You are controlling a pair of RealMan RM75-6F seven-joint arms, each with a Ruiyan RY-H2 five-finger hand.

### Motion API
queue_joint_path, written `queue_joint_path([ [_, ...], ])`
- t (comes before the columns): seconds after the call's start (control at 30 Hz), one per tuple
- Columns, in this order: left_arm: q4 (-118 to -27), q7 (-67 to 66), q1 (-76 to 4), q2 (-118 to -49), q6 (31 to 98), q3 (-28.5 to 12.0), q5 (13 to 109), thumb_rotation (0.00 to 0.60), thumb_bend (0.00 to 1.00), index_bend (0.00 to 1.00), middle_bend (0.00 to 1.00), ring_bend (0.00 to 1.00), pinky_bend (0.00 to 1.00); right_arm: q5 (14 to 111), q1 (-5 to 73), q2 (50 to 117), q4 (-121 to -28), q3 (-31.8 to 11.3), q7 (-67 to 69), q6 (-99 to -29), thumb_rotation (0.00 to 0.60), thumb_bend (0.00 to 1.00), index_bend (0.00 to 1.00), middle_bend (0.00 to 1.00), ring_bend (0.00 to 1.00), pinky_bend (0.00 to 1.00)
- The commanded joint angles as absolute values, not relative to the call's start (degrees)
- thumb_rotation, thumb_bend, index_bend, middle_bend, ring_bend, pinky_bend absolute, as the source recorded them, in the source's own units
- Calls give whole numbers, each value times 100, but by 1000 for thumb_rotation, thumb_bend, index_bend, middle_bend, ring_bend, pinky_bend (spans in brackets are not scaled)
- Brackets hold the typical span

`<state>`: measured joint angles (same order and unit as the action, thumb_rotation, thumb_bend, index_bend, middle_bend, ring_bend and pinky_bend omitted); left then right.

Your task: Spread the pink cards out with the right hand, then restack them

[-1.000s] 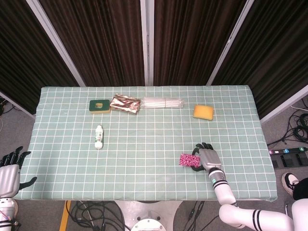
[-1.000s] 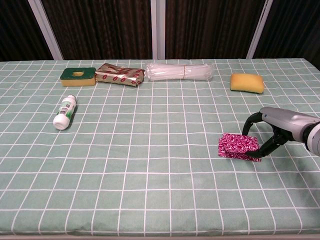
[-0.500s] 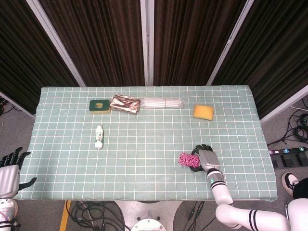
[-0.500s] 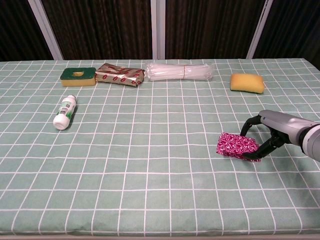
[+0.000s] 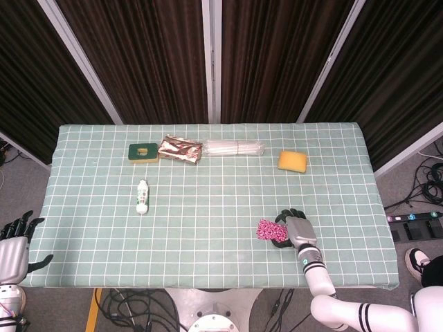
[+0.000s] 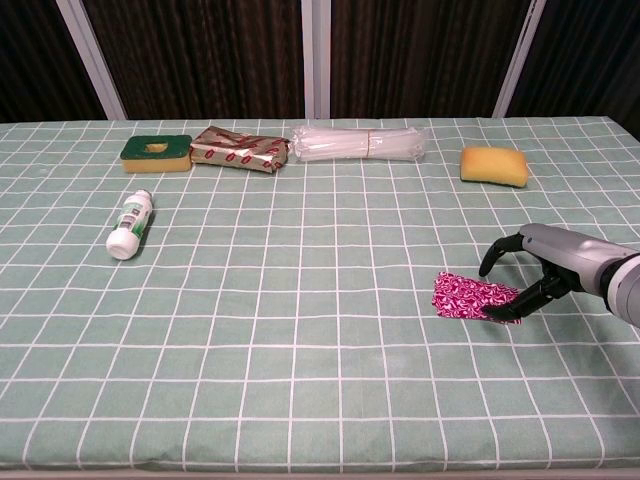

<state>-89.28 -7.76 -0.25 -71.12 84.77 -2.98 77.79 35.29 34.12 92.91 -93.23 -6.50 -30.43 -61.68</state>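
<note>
The pink cards (image 5: 266, 230) (image 6: 468, 297) lie as a low stack almost flat on the green checked tablecloth, near the front right. My right hand (image 5: 295, 227) (image 6: 545, 268) sits at their right end. Its lower dark fingers (image 6: 521, 300) rest on that end, while another finger arches above the stack without touching it. My left hand (image 5: 14, 242) hangs off the table's front-left corner with its fingers apart and nothing in it; the chest view does not show it.
Along the back stand a green sponge (image 5: 143, 151) (image 6: 156, 152), a foil packet (image 5: 181, 149) (image 6: 240, 149), a clear plastic bundle (image 5: 234, 148) (image 6: 358, 143) and a yellow sponge (image 5: 293, 161) (image 6: 494, 165). A white bottle (image 5: 142, 196) (image 6: 130, 224) lies at the left.
The pink cards were held tilted up off the cloth; my right hand has lowered them until they lie nearly flat. The left hand has not moved.
</note>
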Motion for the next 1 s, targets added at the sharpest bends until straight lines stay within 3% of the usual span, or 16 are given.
queue_joint_path([
  [0.03,-8928,-774,-24,-7104,8476,-293,7786,600,91,268,195,153,168,3735,3347,9170,-9422,-660,-2934,-6281,467,165,287,116,0,0],
  [0.2,-8952,-799,-45,-7094,8483,-305,7811,600,91,268,195,153,168,4682,3170,8665,-9569,-658,-2482,-6483,465,167,269,116,0,0],
  [0.47,-9075,-940,-84,-7051,8483,-368,7750,600,91,268,195,153,168,6534,2597,7676,-9401,-391,-1434,-7215,468,181,150,95,0,0],
  [0.67,-9193,-1092,-91,-7064,8529,-383,7736,600,91,268,195,153,168,7216,2044,7004,-9682,-222,-779,-7855,470,179,105,67,0,0],
  [1.0,-9351,-1297,-84,-7121,8643,-378,7780,600,91,268,195,153,168,8066,1271,6832,-9870,161,-301,-8644,475,181,104,69,0,0],
])
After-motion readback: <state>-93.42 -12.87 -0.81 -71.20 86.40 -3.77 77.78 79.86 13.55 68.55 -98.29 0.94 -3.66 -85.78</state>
